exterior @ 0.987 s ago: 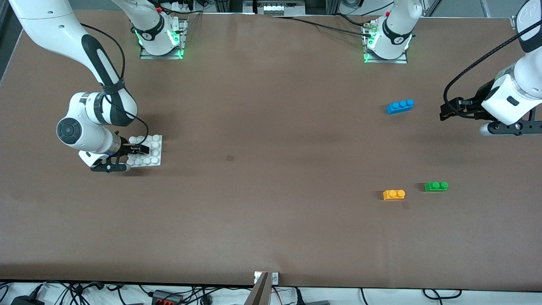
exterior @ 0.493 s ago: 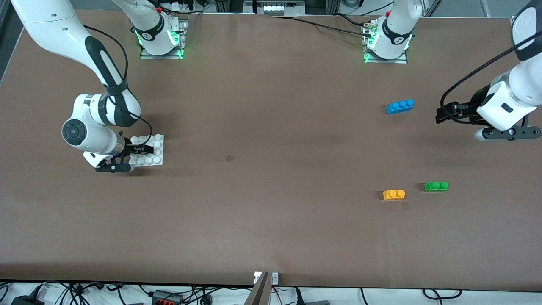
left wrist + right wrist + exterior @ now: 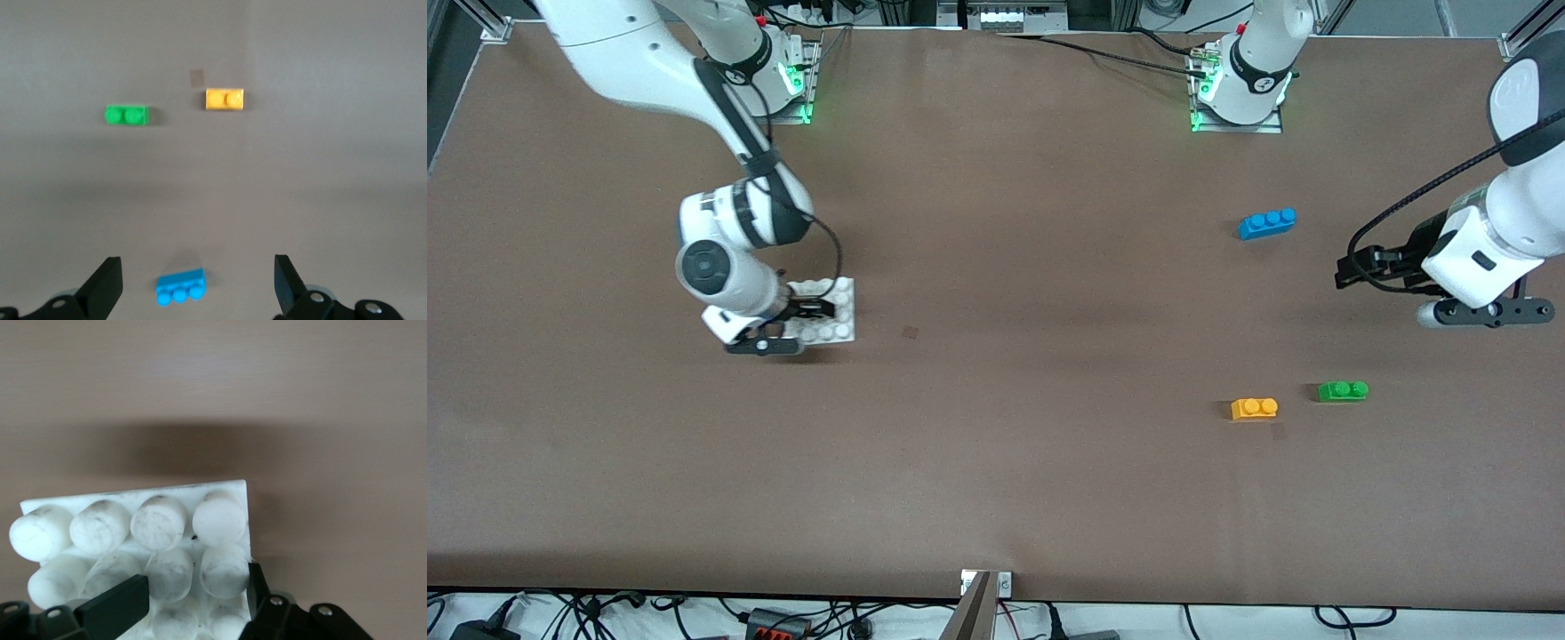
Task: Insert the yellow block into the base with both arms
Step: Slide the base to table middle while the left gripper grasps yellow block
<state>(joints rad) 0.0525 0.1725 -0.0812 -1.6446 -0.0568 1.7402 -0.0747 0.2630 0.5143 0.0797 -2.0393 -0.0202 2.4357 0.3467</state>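
The right arm has just carried the base away from its own end of the table toward the middle; a second ago the plate lay well out toward the edge, and now it sits noticeably closer to the centre. The right gripper is clamped on the white studded plate, its fingers pinching a row of studs, as the right wrist view shows from close up. From the front, the plate casts a shadow on the brown table and looks slightly tilted, so I judge it is lifted rather than dragged, though I cannot be sure.

At the left arm's end, the left gripper hangs in the air with its fingers spread wide and nothing between them. It has drifted a little lower and inward over the last second and now hovers near the blue three-stud brick. The yellow block lies untouched on the table, nearer to the front camera than the blue brick, with the green two-stud brick just beside it toward the left arm's end. In the left wrist view all three bricks are in sight, the yellow one well apart from the gripper.

So half the job is underway: the base is in hand and moving to a meeting point. The block is not yet picked up, and the left arm likely needs to descend on it next.
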